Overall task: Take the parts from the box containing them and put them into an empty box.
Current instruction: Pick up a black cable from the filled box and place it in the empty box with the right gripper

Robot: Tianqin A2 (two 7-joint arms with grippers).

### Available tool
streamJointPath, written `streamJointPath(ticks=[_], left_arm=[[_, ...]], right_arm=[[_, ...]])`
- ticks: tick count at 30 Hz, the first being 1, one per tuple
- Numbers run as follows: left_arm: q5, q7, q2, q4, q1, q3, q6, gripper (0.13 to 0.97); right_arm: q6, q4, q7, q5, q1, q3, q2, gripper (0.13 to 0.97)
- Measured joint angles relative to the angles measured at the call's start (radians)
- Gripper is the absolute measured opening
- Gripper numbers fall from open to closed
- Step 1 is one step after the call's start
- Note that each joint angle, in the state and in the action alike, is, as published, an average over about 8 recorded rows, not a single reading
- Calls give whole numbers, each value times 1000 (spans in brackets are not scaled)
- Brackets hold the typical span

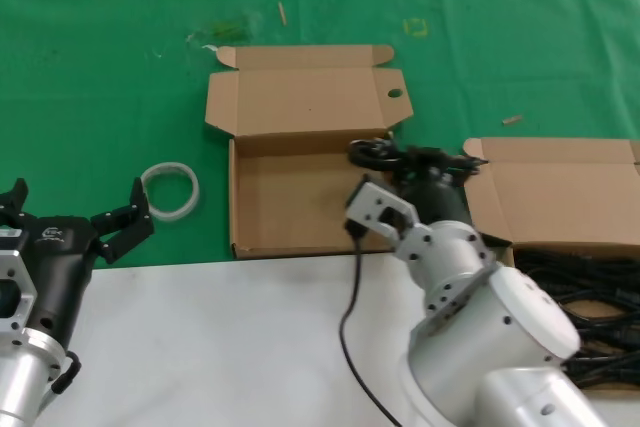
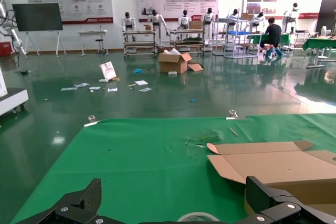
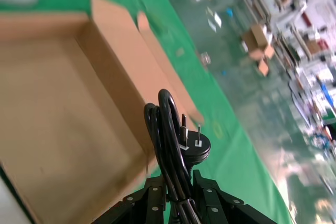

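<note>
The empty box (image 1: 285,202) lies open mid-table, and its lid tab has a small round hole (image 1: 395,93). My right gripper (image 1: 408,161) hovers over that box's right edge, shut on a black power cord (image 1: 373,153). My wrist camera's cable (image 1: 350,317) hangs down towards the table's front. In the right wrist view the gripper (image 3: 181,188) clamps the looped cord (image 3: 167,135), with the plug (image 3: 197,143) in front of the box's lid and the green cloth. More parts (image 1: 585,287) lie in the box containing them (image 1: 560,192) at the right. My left gripper (image 1: 112,223) waits open at the left.
A white ring of tape (image 1: 170,190) lies on the green cloth between my left gripper and the empty box. The tape ring (image 2: 198,217) also shows between the left fingers (image 2: 86,199), with the box lid (image 2: 278,166) beyond. A white table strip runs along the front.
</note>
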Motion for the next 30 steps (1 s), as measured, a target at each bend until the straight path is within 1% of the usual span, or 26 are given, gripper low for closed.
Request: streamJointPath(ticks=[6,14,30], left_arm=[[0,0,0,0,0,0,0,966],[0,0,0,0,0,0,0,966],[0,0,0,0,0,0,0,966]], right_arm=[[-54,-39,75,18,40,-92,0,225],[-83,-60,160,67,69,-182,0,225],[-88,-70,312,127,91,-281,7,225]])
